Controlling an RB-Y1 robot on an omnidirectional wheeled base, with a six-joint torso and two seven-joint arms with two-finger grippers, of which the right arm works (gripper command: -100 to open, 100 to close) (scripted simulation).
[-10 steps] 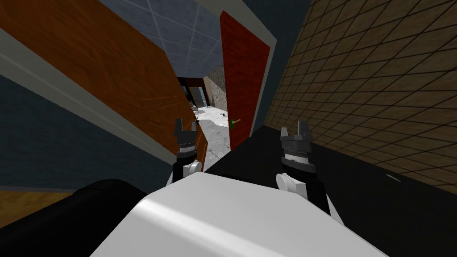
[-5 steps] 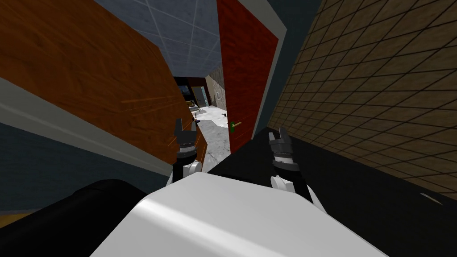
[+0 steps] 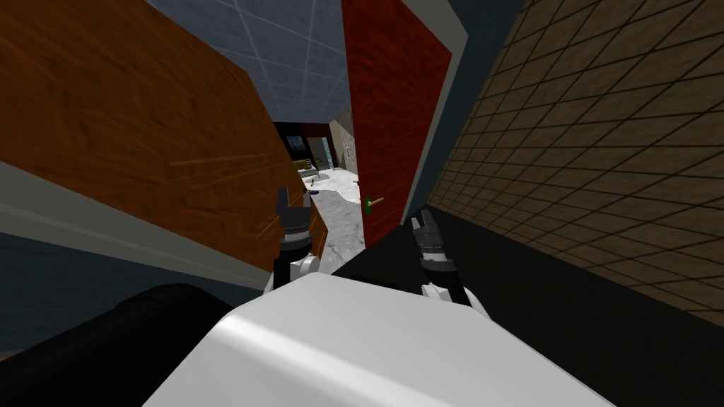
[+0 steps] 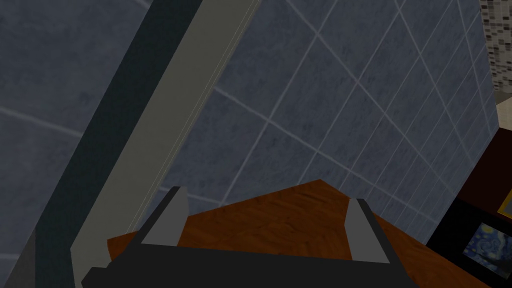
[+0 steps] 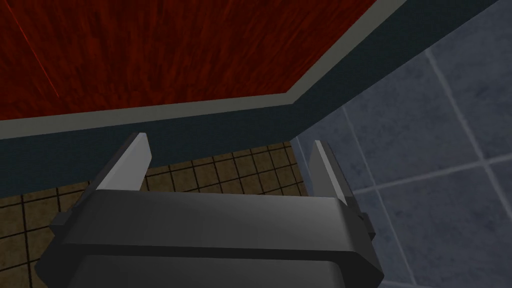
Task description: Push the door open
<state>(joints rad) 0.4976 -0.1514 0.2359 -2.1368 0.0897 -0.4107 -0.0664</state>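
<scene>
The red door (image 3: 392, 106) is just in front of the right claw (image 3: 423, 219). That claw and the left claw (image 3: 293, 199) are spread wide.

the left gripper (image 4: 267, 196) has its fingers (image 4: 167, 217) standing wide apart with nothing between them. past the tips lies the top corner of a brown wooden panel (image 4: 270, 225). beyond it spreads a grey-blue tiled surface (image 4: 325, 115). a pale grey strip (image 4: 165, 130) slants across it, with a dark blue band (image 4: 115, 125) alongside. off to one side, a framed picture (image 4: 487, 245) sits in a dark area.
</scene>
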